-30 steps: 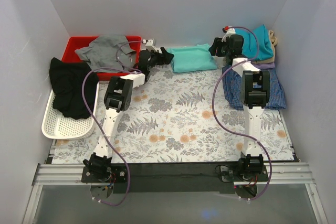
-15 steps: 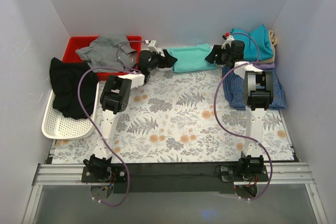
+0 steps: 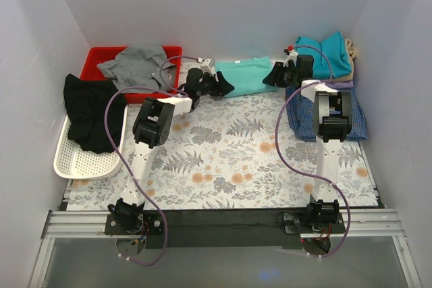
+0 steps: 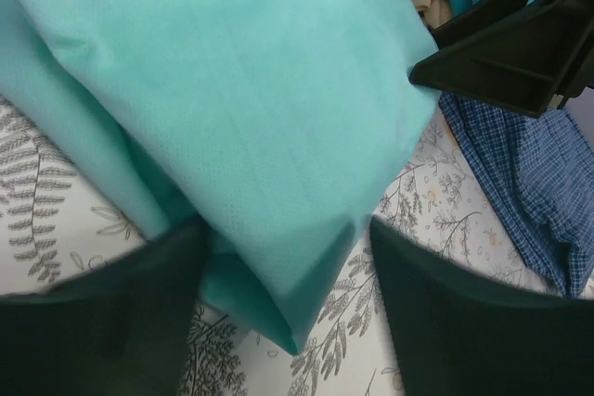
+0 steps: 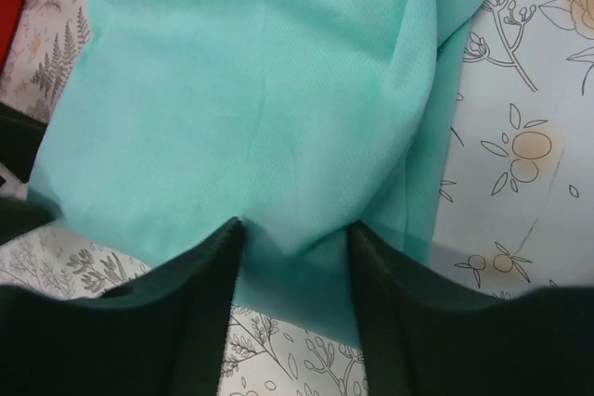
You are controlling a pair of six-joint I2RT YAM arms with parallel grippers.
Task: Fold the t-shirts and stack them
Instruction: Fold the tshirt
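Observation:
The mint-green t-shirt (image 3: 246, 75) lies folded at the back of the floral table, between my two grippers. My left gripper (image 3: 226, 85) is at its left end. In the left wrist view its jaws (image 4: 286, 229) stand open around a folded corner of the shirt (image 4: 260, 118), and table shows beside the right finger. My right gripper (image 3: 273, 75) is at the shirt's right end. Its jaws (image 5: 295, 229) press a bunched fold of the shirt (image 5: 260, 108) from both sides. Other t-shirts are piled at the back right: teal-blue (image 3: 327, 55), beige (image 3: 349, 48), lavender (image 3: 344, 84) and blue check (image 3: 351, 116).
A red bin (image 3: 101, 55) at the back left holds a grey garment (image 3: 135, 65). A black garment (image 3: 91, 109) hangs over a white basket (image 3: 81, 160) at the left edge. White walls close in the back and both sides.
My left gripper has moved right and slightly nearer, while the mint shirt's left end has stayed about where it was. The shirt bunched narrower between the grippers. My right gripper shifted a little left.

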